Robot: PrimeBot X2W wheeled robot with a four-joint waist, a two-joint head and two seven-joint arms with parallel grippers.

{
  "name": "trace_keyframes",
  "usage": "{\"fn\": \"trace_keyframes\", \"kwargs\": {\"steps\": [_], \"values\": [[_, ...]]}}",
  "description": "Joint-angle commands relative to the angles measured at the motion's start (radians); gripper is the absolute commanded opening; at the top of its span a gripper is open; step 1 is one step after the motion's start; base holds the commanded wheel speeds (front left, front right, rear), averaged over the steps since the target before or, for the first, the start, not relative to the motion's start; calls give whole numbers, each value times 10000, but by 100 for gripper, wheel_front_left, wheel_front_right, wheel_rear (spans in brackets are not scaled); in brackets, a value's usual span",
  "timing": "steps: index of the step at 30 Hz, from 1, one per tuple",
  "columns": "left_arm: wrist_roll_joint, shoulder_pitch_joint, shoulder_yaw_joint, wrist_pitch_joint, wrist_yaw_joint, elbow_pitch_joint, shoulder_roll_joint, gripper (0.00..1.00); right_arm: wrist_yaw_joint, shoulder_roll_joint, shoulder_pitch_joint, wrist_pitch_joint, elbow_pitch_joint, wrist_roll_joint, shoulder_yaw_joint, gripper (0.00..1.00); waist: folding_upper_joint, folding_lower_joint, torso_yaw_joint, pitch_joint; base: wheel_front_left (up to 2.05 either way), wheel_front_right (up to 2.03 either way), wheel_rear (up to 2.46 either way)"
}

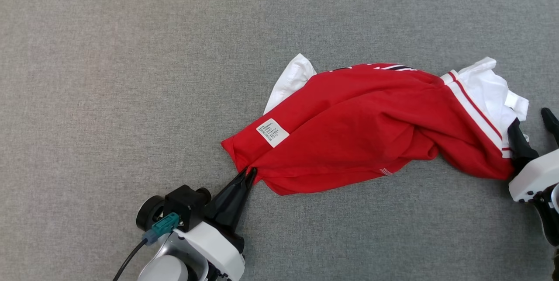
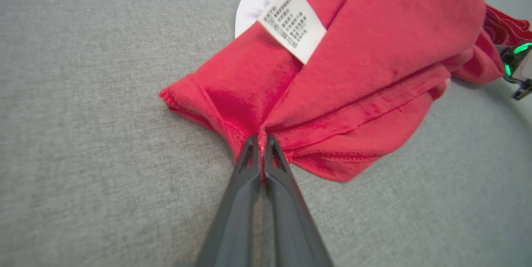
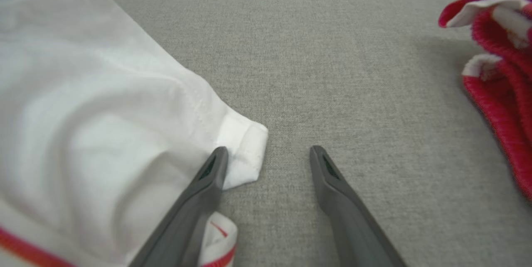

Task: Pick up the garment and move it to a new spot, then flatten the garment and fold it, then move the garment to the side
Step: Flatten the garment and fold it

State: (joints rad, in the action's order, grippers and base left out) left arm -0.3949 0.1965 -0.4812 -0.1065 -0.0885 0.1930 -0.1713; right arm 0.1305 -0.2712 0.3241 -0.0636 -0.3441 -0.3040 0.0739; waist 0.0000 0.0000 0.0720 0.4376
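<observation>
Red shirt (image 1: 358, 123) lying crumpled on grey cloth surface (image 1: 131, 53); hem corner pinched by left gripper (image 1: 250, 172).
Just below the care label (image 1: 272, 132), a bunched red hem fold is clamped between the fully closed fingers of the left gripper (image 2: 261, 140). From the label the shirt is stretched rightward, ending in a white sleeve (image 3: 83, 113). Well apart from the label, at that sleeve end, the right gripper (image 1: 532, 118) is held wide open with nothing gripped; one finger (image 3: 208, 175) is set right at the cuff.

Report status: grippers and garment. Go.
Left gripper shut on garment hem. Right gripper open beside white sleeve, holding nothing. Garment crumpled, unfolded. Nothing in the way.
</observation>
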Motion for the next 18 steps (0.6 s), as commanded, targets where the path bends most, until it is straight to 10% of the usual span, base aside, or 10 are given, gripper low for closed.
{"fn": "trace_keyframes", "kwargs": {"steps": [1, 6, 7, 8, 9, 18], "values": [[48, 185, 19, -2, -35, 77, -30, 0, 5, -12, -43, -183, -177, -29, -110, 100, 0, 0, 14, 28, 0, 0, 0], [9, 276, -28, -84, -31, 222, -3, 0, 16, -155, 119, -405, -685, -271, -889, 100, 0, 0, -23, 93, 0, 0, 0], [6, 311, -48, -82, -37, 245, 3, 0, 16, -189, 125, -481, -785, -312, -1006, 87, 0, 0, -23, 92, 0, 0, 0], [10, 345, -64, -103, -43, 258, 1, 0, 16, -240, 152, -531, -856, -334, -1108, 24, 0, 0, -21, 88, 0, 0, 0], [16, 381, -65, -137, -43, 263, -4, 0, 14, -262, 159, -545, -931, -428, -1184, 0, 0, 0, -17, 82, 0, 0, 0], [201, 624, 254, -683, 204, -17, -344, 0, 2, -567, 568, 513, -187, -606, -820, 0, 0, 0, -286, -436, 0, 0, 0]]}}
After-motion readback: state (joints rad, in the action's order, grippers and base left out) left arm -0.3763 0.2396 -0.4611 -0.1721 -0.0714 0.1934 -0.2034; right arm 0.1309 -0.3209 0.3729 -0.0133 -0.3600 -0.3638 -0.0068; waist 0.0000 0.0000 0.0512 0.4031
